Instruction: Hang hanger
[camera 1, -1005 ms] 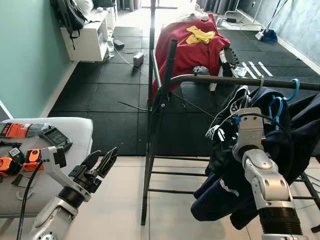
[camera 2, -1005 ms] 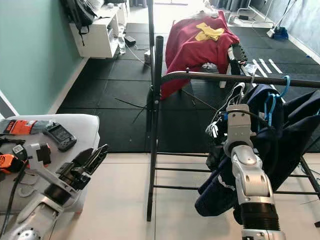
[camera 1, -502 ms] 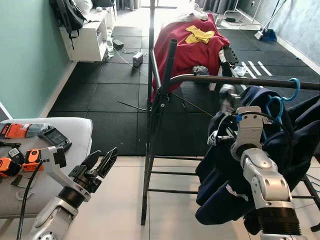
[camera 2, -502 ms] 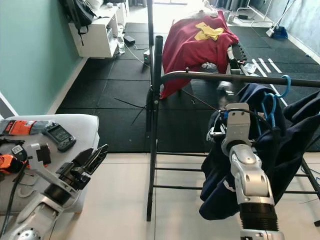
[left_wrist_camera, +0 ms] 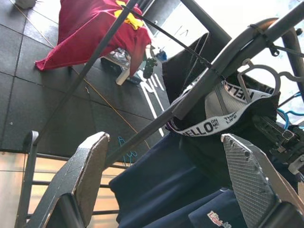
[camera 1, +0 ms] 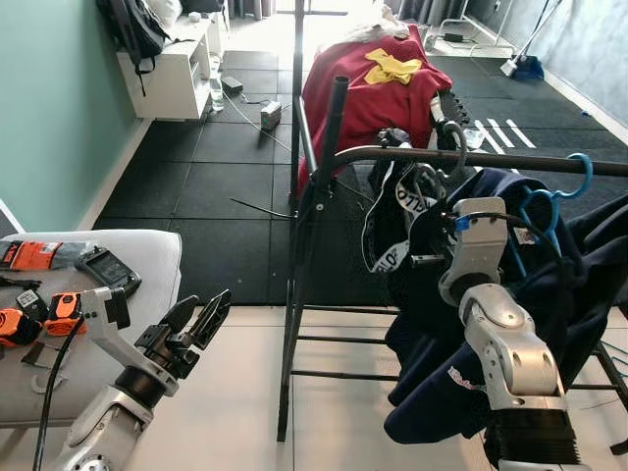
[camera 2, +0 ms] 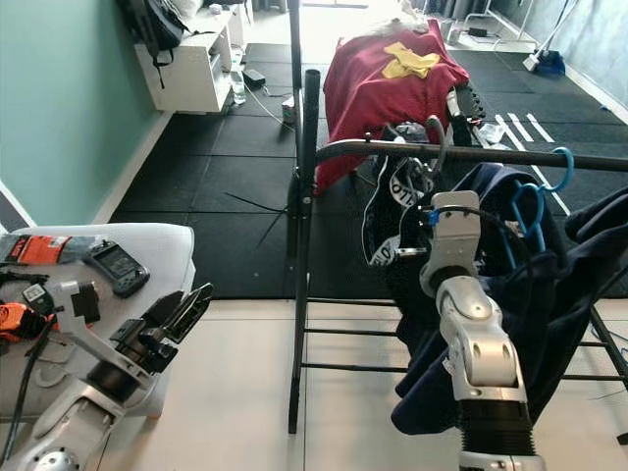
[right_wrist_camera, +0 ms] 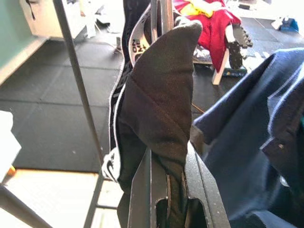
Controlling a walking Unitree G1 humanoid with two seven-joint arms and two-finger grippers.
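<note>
A hanger carrying a black garment [camera 1: 404, 210] with a white lettered band is at the black rail [camera 1: 510, 161] of the clothes rack. Its grey hook [camera 1: 458, 136] is in front of the rail, not yet over it. My right gripper [right_wrist_camera: 167, 159] is shut on the hanger through the black fabric, just below the rail; in the eye views the silver wrist [camera 1: 478, 245] hides the fingers. My left gripper [camera 1: 199, 321] stands open low on the left, away from the rack, with nothing between its fingers [left_wrist_camera: 90, 166].
Navy garments [camera 1: 510, 334] on a blue hanger [camera 1: 579, 179] crowd the rail's right part. The rack's upright post [camera 1: 312, 226] stands between my arms. A grey table [camera 1: 147, 257] with orange tools is at the left. A red cloth [camera 1: 368, 93] and white shelf [camera 1: 172, 80] lie further back.
My right arm has lifted the hanger with the black garment up and to the left, from below the rail to the rail itself. The left arm has not moved.
</note>
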